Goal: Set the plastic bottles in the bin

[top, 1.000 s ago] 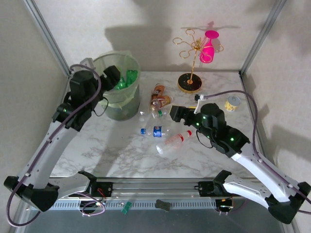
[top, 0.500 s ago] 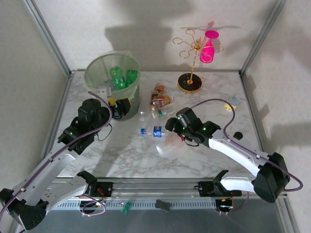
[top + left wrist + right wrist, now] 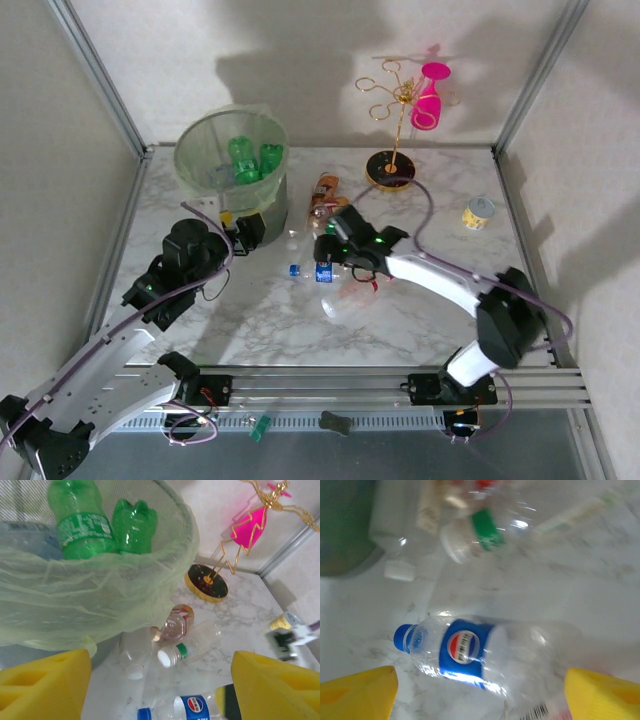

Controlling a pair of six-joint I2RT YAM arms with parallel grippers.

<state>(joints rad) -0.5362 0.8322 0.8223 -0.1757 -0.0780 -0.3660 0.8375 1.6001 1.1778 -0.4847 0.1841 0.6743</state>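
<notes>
Two green bottles (image 3: 245, 158) lie inside bin (image 3: 200, 175), which sits at far-left corner of white marble table (image 3: 250, 310). Several more bottles loose mid-table, just right of bin; red-capped bottle nearest arms. Left gripper (image 3: 160, 685) near bin rim, jaws apart, empty. Right gripper (image 3: 480, 690) over blue-label bottle, pads spread wide, nothing held. Pale walls, metal frame posts (image 3: 100, 75). Gold rack (image 3: 392, 120) with pink cup (image 3: 430, 95) at back.
</notes>
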